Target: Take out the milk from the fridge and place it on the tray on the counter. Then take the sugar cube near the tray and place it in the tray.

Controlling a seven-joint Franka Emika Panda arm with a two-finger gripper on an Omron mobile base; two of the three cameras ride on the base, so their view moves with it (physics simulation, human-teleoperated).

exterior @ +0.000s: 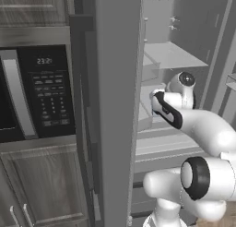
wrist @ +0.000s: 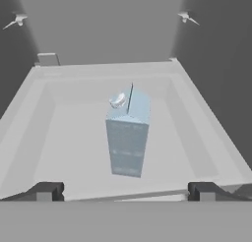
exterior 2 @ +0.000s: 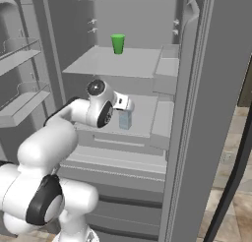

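Observation:
The fridge (exterior 2: 197,113) stands open, and my arm reaches inside it. The milk (wrist: 128,133), a small pale blue-grey carton with a gabled top, stands upright on the middle shelf (wrist: 59,137). In the right base view the milk (exterior 2: 125,119) sits just below and beyond my hand. My gripper (wrist: 125,192) is open, a short way in front of and above the carton, with its fingertips (wrist: 47,191) spread far apart and nothing between them. The tray, the counter and the sugar cube are out of view.
A small green cup (exterior 2: 117,43) stands on the upper shelf. Door bins (exterior 2: 22,101) hang on the left door. The left door's edge (exterior: 117,106) stands close beside my arm. A black-fronted microwave (exterior: 37,92) is built in left of the fridge.

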